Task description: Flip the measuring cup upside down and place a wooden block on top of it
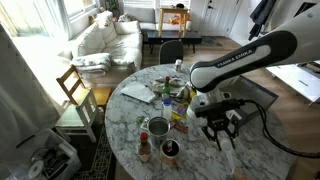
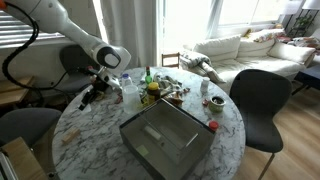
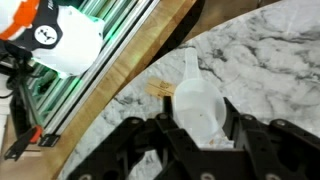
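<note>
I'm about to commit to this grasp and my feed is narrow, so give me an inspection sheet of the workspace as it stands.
Surface: round marble table, crowded towards the middle.
Job's things: the measuring cup lies between the end effector's fingers with its handle pointing away. The wooden block rests on the marble close beside it.
Clutter: bottles and small containers stand mid-table, and there is a grey tray.
Grippers: the end effector is low over the cup, fingers on either side. They are most likely touching it.
Cables: what looks like a dark cable loops beside the arm.
Surroundings: sofa, black chair, wooden chair.
</note>
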Controlling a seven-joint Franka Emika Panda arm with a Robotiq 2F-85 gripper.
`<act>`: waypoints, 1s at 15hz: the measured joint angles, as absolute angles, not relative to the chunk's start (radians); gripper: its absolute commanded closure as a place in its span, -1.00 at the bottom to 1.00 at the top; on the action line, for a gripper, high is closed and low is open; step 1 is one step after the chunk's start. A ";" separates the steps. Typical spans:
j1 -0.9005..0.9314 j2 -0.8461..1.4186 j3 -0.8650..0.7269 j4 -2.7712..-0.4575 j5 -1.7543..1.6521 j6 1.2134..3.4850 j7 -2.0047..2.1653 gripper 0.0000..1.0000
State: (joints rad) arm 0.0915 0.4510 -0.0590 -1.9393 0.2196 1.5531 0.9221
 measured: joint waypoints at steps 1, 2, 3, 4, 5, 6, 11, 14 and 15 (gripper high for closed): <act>0.101 0.455 -0.059 -1.919 0.194 1.518 0.964 0.53; 0.111 0.464 -0.059 -1.900 0.167 1.486 0.997 0.53; 0.120 0.478 -0.057 -1.879 0.141 1.463 1.020 0.53; 0.129 0.497 -0.055 -1.859 0.116 1.450 1.039 0.53; 0.137 0.518 -0.054 -1.843 0.095 1.449 1.046 0.53; 0.144 0.538 -0.053 -1.830 0.078 1.455 1.046 0.53; 0.129 0.563 -0.046 -1.834 0.101 1.663 0.931 0.53; 0.092 0.556 -0.042 -1.882 0.178 1.781 0.799 0.53; 0.078 0.553 -0.041 -1.906 0.207 1.820 0.750 0.53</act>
State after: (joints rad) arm 0.0781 0.5534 -0.0406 -1.9055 0.2073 1.8197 0.7500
